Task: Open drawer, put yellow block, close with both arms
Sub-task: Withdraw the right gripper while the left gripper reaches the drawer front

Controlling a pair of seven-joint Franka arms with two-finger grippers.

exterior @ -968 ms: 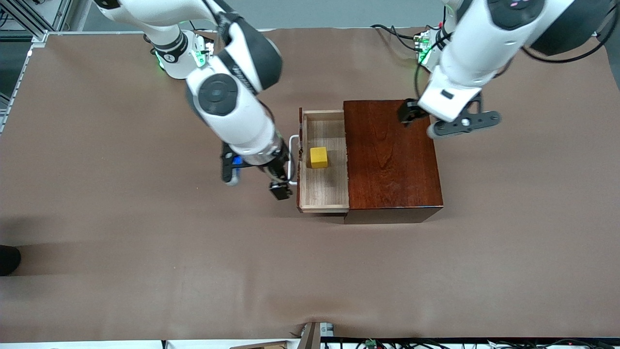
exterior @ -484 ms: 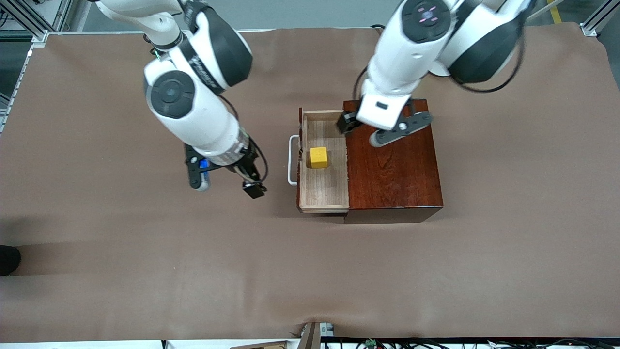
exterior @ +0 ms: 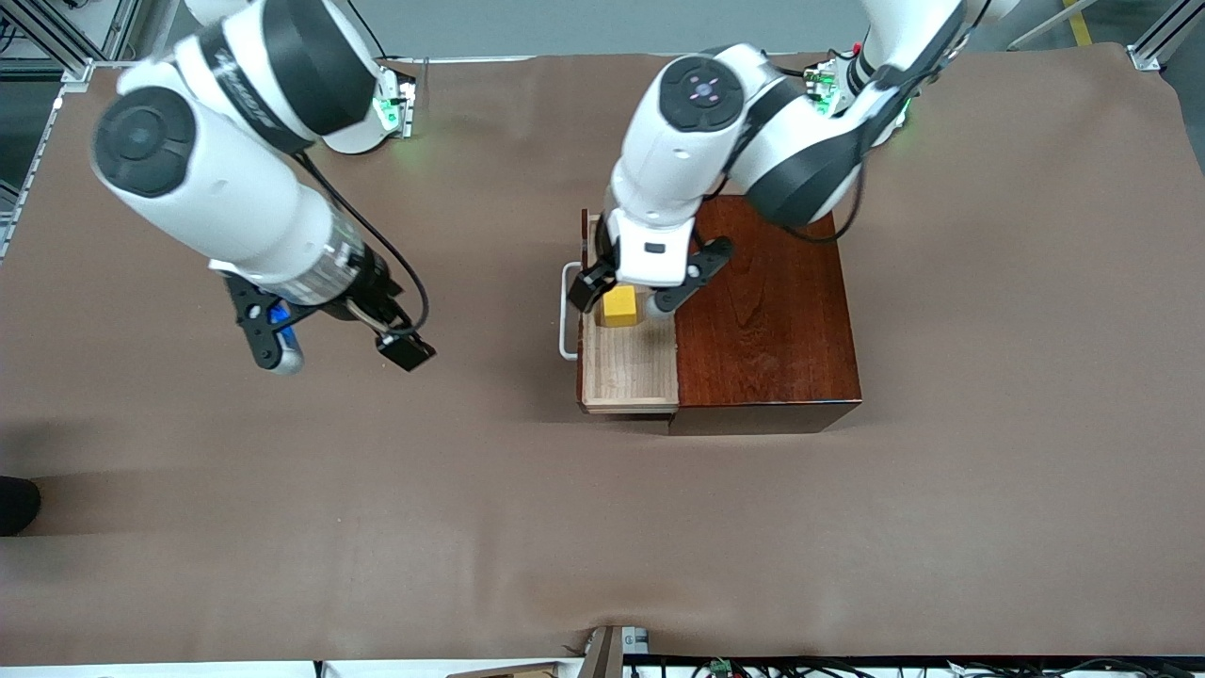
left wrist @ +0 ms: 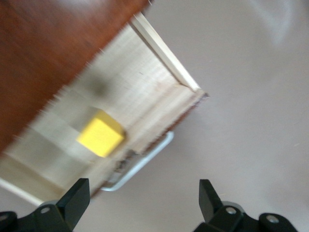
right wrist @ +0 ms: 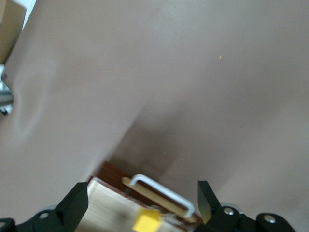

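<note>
The drawer [exterior: 629, 372] stands pulled out of the dark red-brown box [exterior: 767, 311], its white bar handle [exterior: 566, 320] toward the right arm's end of the table. The yellow block [exterior: 621, 311] lies in the pale tray. My left gripper [exterior: 623, 298] is open, in the air over the block and the open drawer. In the left wrist view the block [left wrist: 100, 133], the handle [left wrist: 145, 162] and the open gripper [left wrist: 142, 189] show. My right gripper [exterior: 342, 353] is open and empty over bare table. The right wrist view shows the gripper [right wrist: 141, 193], handle [right wrist: 161, 191] and block [right wrist: 146, 220].
The brown cloth-covered table [exterior: 602, 527] stretches wide around the box. A dark object [exterior: 14, 504] sits at the table's edge at the right arm's end. The arms' green-lit bases [exterior: 381, 108] stand along the table's edge farthest from the front camera.
My right gripper has drawn away from the drawer handle toward the right arm's end of the table. My left gripper has moved from over the box top to over the open drawer and block.
</note>
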